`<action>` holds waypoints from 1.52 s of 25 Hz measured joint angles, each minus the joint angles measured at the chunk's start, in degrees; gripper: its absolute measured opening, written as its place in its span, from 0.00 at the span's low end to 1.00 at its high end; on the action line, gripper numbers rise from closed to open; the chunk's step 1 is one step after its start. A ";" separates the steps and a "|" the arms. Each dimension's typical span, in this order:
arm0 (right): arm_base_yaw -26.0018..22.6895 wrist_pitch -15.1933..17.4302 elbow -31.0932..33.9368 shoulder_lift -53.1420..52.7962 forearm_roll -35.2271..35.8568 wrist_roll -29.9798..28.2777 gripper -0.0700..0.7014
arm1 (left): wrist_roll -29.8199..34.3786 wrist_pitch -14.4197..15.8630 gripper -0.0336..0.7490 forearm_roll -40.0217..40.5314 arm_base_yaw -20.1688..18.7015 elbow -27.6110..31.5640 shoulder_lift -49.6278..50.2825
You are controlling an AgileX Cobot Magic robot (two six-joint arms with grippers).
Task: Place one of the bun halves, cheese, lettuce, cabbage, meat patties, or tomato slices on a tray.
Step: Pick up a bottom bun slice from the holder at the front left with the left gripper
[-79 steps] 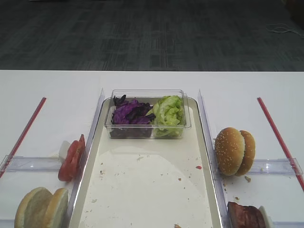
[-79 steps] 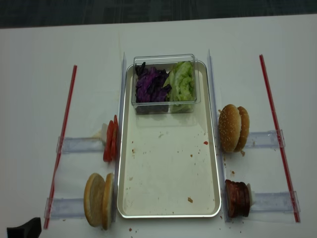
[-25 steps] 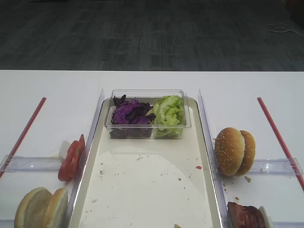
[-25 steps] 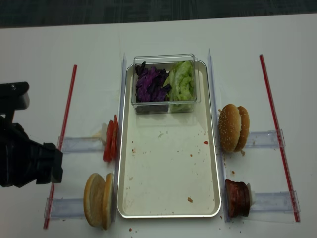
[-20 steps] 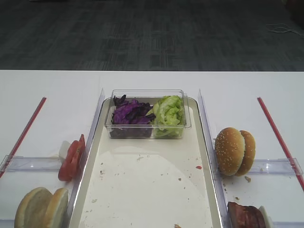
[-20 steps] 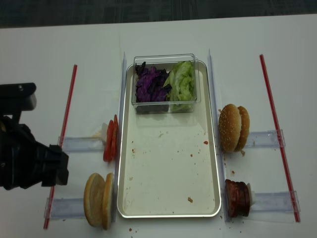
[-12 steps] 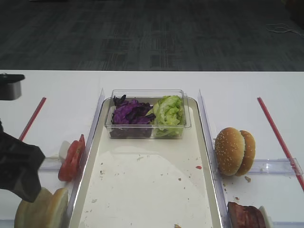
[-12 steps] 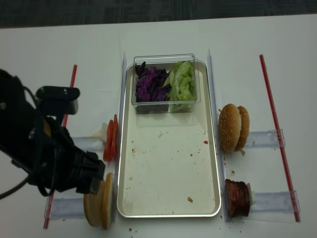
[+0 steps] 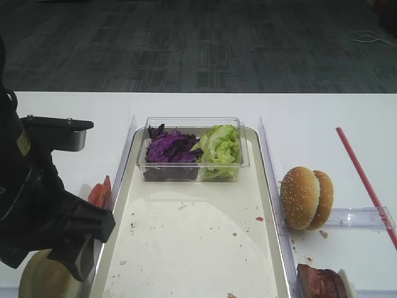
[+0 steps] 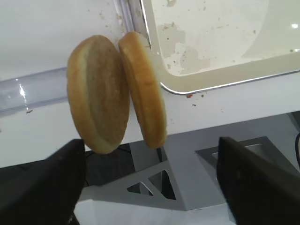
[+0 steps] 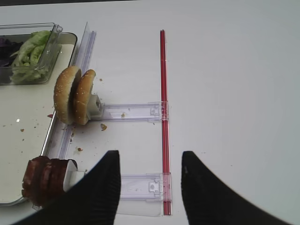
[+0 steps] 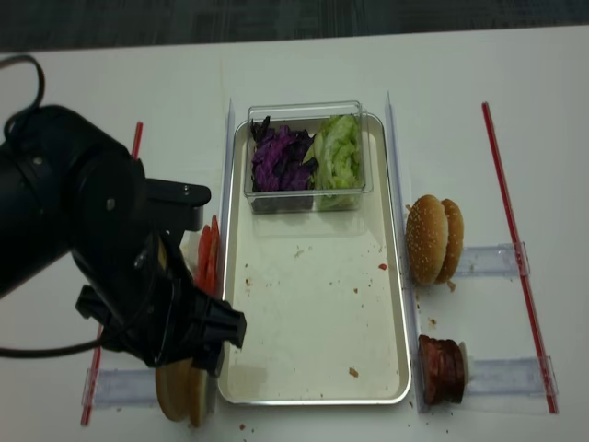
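Left wrist view: you see two bun halves on edge beside the tray corner.
Your left gripper spreads wide at six o'clock, holding nothing.

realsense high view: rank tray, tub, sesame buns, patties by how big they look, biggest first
1. tray, by far the largest.
2. tub, across the tray's far end.
3. sesame buns.
4. patties, smallest, though the buns are not much bigger.
All lie at table level, so nearness to the camera hardly skews this.
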 joint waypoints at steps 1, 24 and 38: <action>0.00 0.00 0.00 0.00 0.00 0.00 0.51 | -0.13 0.00 0.73 0.00 0.00 0.00 0.14; 0.00 0.00 0.00 0.00 0.00 0.00 0.51 | -0.43 -0.44 0.73 -1.92 -0.35 -0.14 6.11; 0.00 0.00 0.00 0.00 0.00 0.00 0.51 | 0.78 -6.89 0.73 -2.94 -0.53 -0.45 12.34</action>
